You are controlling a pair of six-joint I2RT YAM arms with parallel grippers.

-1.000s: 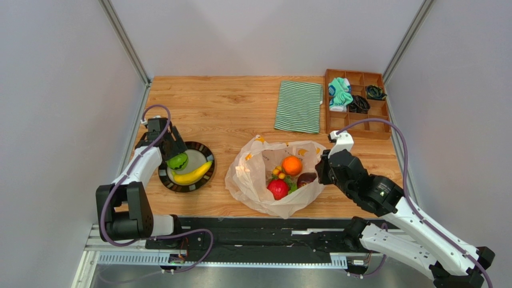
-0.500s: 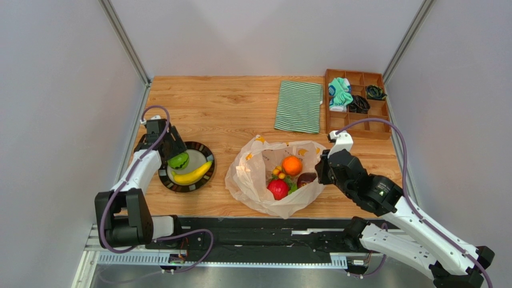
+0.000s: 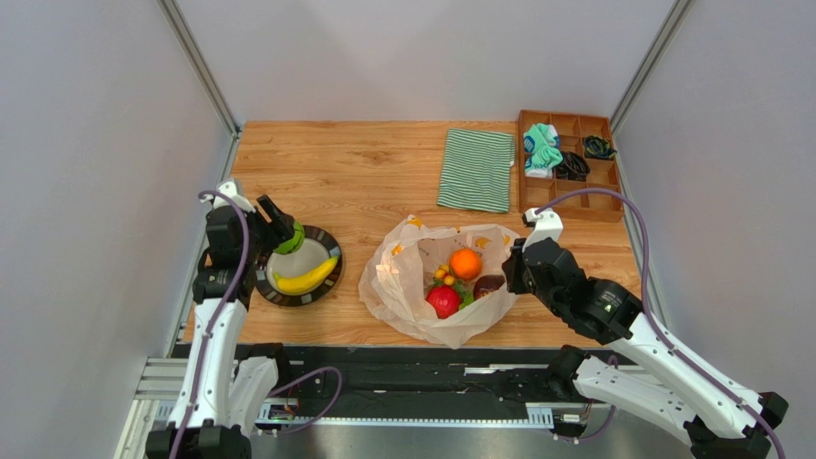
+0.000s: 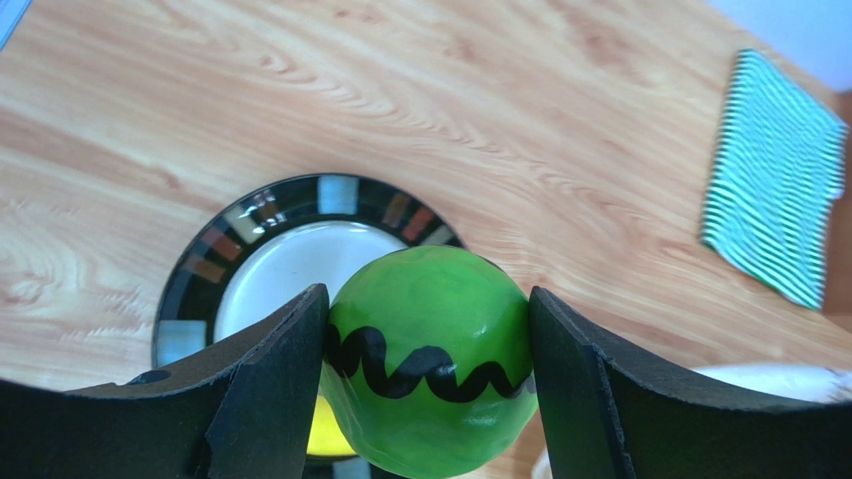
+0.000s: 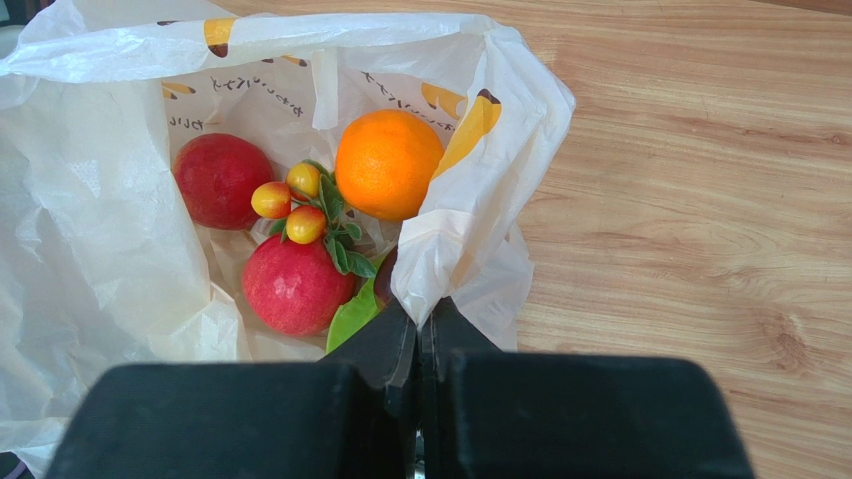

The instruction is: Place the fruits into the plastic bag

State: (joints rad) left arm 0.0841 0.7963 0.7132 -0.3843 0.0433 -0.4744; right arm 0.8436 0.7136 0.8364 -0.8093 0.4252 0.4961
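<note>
Left gripper (image 4: 428, 334) clamps the green round fruit (image 4: 430, 289) above the plate (image 4: 262, 213); my right gripper (image 5: 418, 334) pinches the plastic bag (image 5: 100, 249) rim.

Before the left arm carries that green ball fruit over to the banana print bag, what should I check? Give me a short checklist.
1. Grip: round green fruit with a black wavy line sits between both left fingers: ok.
2. Lift: fruit held off the black-rimmed round plate: ok.
3. Bag hold: right fingers shut on the rim of the translucent banana-print plastic bag: ok.
4. Bag mouth open upward, orange and red fruits visible inside: ok.
5. Path: bare wooden table between plate and bag: ok.
6. Plate emptied: not ok, the yellow banana lies there.
</note>
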